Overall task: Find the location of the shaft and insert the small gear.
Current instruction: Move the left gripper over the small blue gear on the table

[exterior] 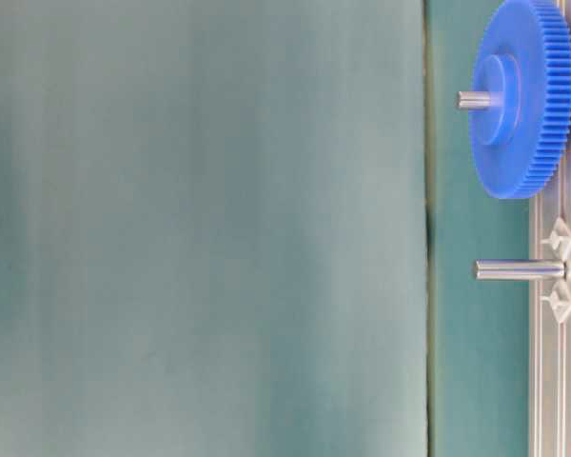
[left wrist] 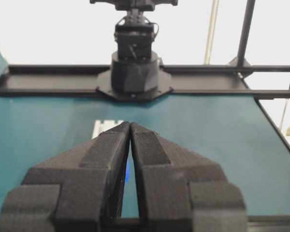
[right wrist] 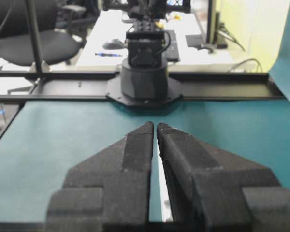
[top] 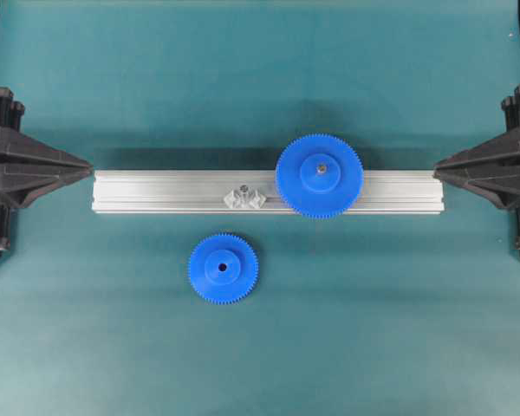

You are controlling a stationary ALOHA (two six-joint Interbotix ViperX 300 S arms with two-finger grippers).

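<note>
Left gripper [left wrist: 130, 126] jaws closed, right gripper [right wrist: 155, 125] too; small gear [top: 223, 268] lies ahead, nearer the left, shaft [top: 243, 196] upright beyond.

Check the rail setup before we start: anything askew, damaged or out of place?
Nothing stands out. The shaft stands bare on the rail, the small gear lies flat on the mat, both grippers shut and clear.
</note>
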